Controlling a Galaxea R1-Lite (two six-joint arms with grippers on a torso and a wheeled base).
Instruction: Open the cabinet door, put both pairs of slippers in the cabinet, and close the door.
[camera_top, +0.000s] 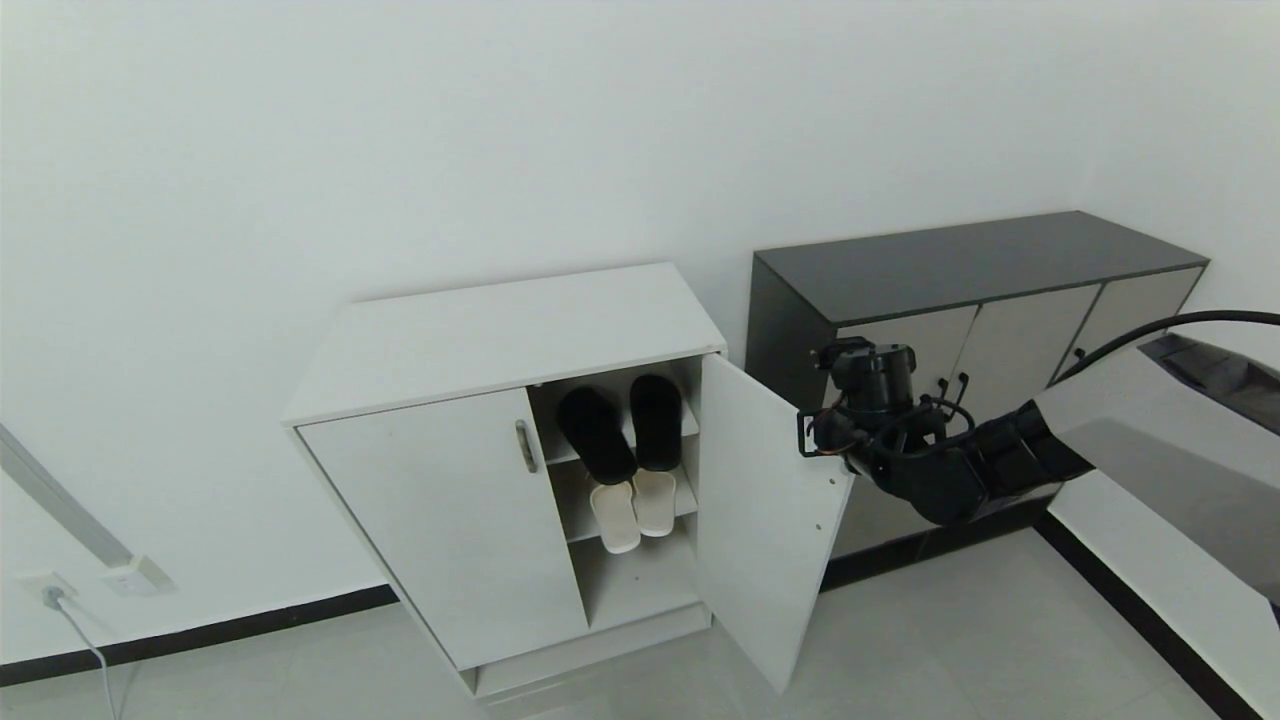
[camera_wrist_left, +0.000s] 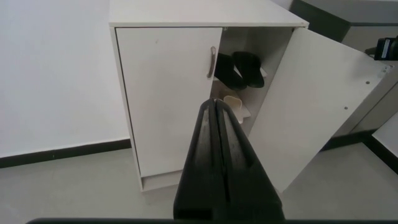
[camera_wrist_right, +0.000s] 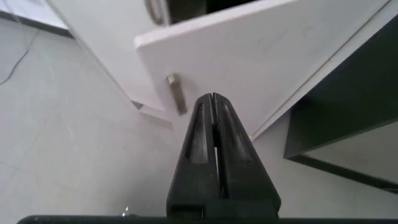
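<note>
We've got both pairs inside the white cabinet (camera_top: 500, 340) at this point. The open door (camera_top: 765, 500) stands swung out wide, and the closed door (camera_top: 440, 520) next to it is flush.

Our right gripper (camera_wrist_right: 212, 99) has its fingers pressed together with nothing between them. It sits on the outside of the open door, and the door's handle (camera_wrist_right: 176, 94) is just beside the fingertips. We can't tell if it actually touches the handle or the panel. A dark cabinet (camera_top: 960, 260) sits close behind that arm.

Our left gripper (camera_wrist_left: 214, 104) is also pressed together and holding nothing. It hangs well back from the cabinet and points straight at the gap between the two doors. Past its tips, the black slippers (camera_wrist_left: 242, 68) lie on the upper shelf with their toes tilted over the edge. The cream slippers (camera_wrist_left: 236, 107) are one shelf below them, just to the right of the fingertips in that view, also poking out a bit. The bottom shelf is under those, near the floor (camera_top: 950, 640).
</note>
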